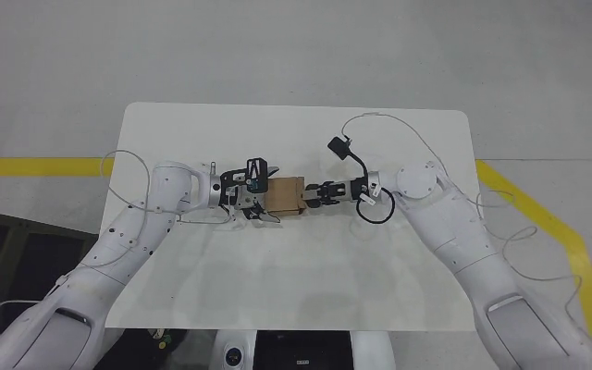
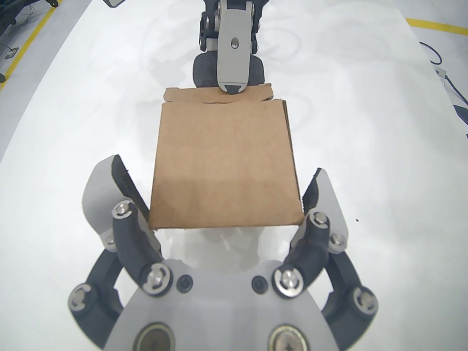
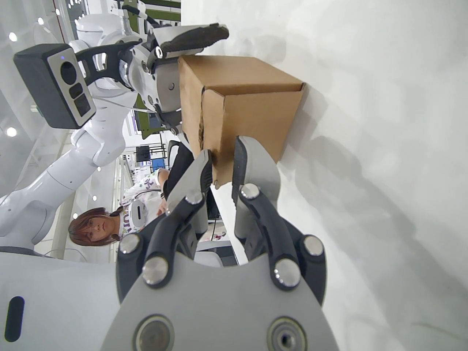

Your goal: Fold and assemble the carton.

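Floor (image 1: pixel 277 46): pale grey, with a yellow line (image 1: pixel 46 166) running past the table on both sides.

Table (image 1: pixel 296 277): white top w/ rounded corners, faint swirl marks in the left wrist view.

Arms: both come in from the near edge and meet at approx table centre, 1 from each side.

Carton (image 1: pixel 284 195): brown cardboard, already boxed up. You'll find it held up above the table at centre, directly between the 2 grippers. Top panel is flat and plain. In the right wrist view 1 corner seam gapes a little.

Left gripper (image 2: pixel 218 164): fingers spread wide, straddling the carton's end on the robot's left. The 2 near corners of the carton sit right at the pads (image 2: pixel 126 188) low down. Can't tell if they press or just touch.

Right gripper (image 3: pixel 223 147): fingers nearly pressed together, pinching the flap (image 2: pixel 219 94) at the opposite end. That flap pokes out past the top panel, its edge ragged. 1 finger lies on top of it, the other under.

Obstructions: note the carton's long sides are flanked by the left fingers and its far end is taken by the right gripper.

Cable (image 1: pixel 379 114): thin, pale, loops over the far right part of the table, well apart from the carton.
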